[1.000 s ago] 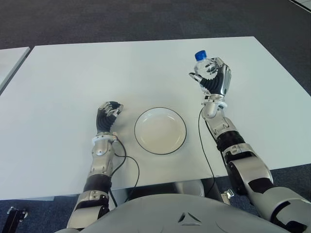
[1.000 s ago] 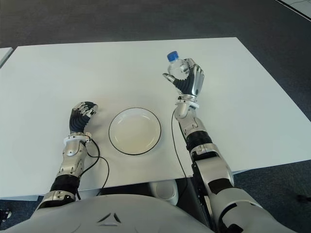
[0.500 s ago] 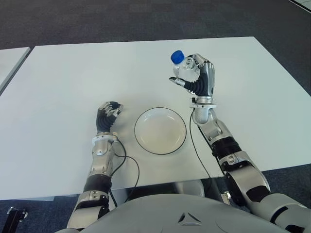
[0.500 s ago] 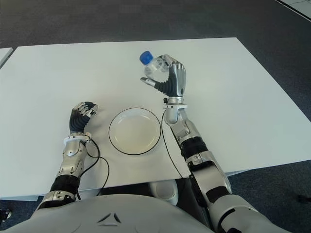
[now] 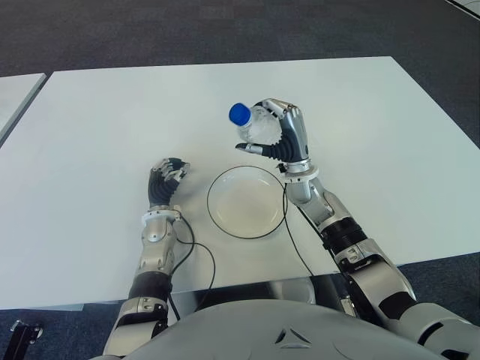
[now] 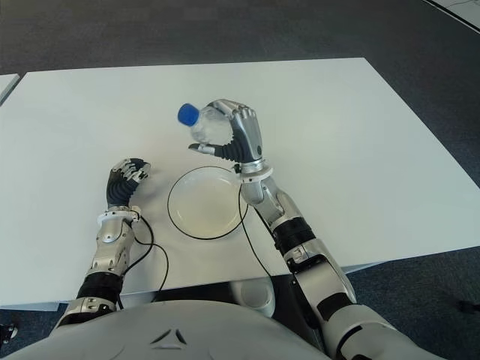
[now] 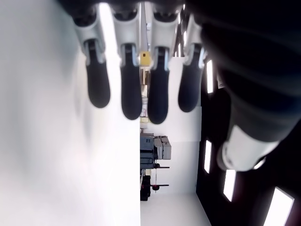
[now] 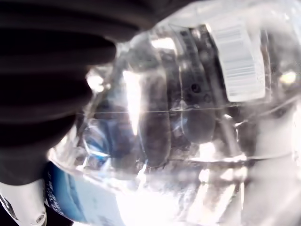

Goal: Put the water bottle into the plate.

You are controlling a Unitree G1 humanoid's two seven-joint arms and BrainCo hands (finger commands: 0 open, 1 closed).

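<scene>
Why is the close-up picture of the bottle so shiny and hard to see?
In the right wrist view the bottle is clear plastic right against the camera, so bright glare washes over it and the dark fingers blur. In the left eye view the right robot hand holds it clearly above the plate.

Bottle (image 5: 259,129): clear plastic, blue cap (image 5: 239,114), white barcode label. Plate (image 5: 247,202): white, thin dark rim. Table (image 5: 112,120): white. Right hand (image 5: 285,139) and left hand (image 5: 166,178): silver-grey with black finger pads. Floor (image 5: 187,30): dark grey-blue.
</scene>
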